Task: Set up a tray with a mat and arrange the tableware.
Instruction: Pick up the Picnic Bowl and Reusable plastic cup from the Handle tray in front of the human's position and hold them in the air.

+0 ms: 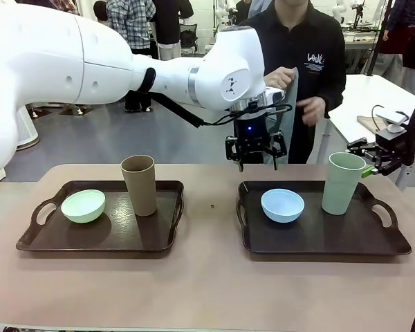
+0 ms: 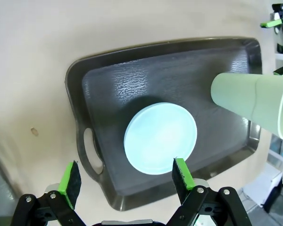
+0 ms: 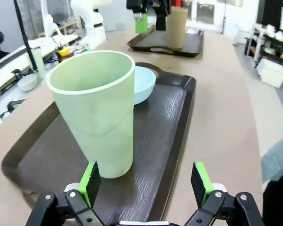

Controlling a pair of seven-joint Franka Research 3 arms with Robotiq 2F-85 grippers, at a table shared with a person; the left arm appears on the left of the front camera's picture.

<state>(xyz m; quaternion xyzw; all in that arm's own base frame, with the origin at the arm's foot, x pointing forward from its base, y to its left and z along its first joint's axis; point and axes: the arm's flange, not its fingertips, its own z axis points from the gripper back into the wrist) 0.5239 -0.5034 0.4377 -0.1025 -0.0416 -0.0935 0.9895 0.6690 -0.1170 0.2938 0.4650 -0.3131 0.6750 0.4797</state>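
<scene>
Although no mat is laid on either tray, the light blue bowl [image 1: 282,205] and pale green cup [image 1: 342,183] are shown on the right tray [image 1: 318,238]. The pale green bowl [image 1: 83,205] and brown cup [image 1: 140,185] are on the left tray [image 1: 124,235], both trays on the table [image 1: 207,290]. The left fingers [image 2: 181,173] are held fully apart and empty above the blue bowl. The right fingers [image 3: 200,178], equally wide and empty, are levelled just beside the green cup. A sideways or off-centre closure is judged likely to topple this tall cup. The bowl could be skidded if only its rim is nipped.
</scene>
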